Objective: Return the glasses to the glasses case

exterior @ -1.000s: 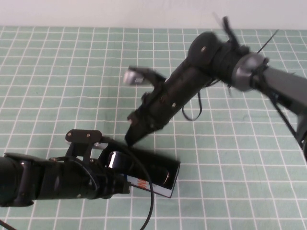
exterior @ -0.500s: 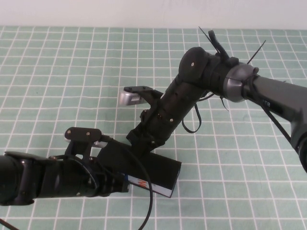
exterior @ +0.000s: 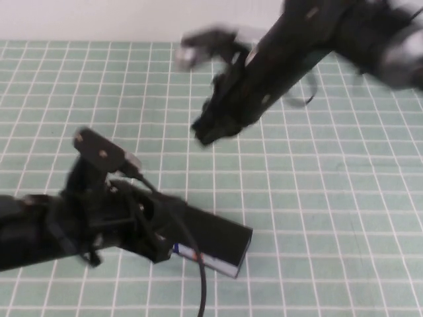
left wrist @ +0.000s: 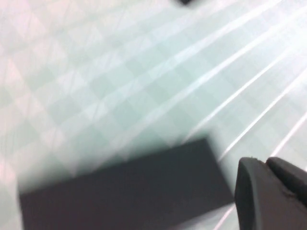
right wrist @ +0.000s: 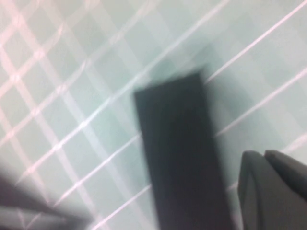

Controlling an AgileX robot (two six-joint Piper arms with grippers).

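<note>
The glasses case [exterior: 215, 236] lies closed near the table's front, a black box with its white side panel [exterior: 201, 255] facing me. It also shows as a dark block in the left wrist view [left wrist: 120, 191] and in the right wrist view [right wrist: 180, 153]. The glasses are hidden. My left gripper [exterior: 155, 243] is in the air above the case's left end; in the left wrist view [left wrist: 264, 163] its fingers are pressed together and hold nothing. My right gripper [exterior: 201, 134] hangs in the air behind the case; in the right wrist view [right wrist: 264, 155] it is shut and empty.
A green mat with a white grid [exterior: 330, 198] covers the table. A black cable [exterior: 198, 277] runs from my left arm over the case to the front edge. The pale wall is at the back.
The case lid went from open to shut under my right gripper. My right arm then rose up and back, away from the case. My left wrist lifted and tilted.
</note>
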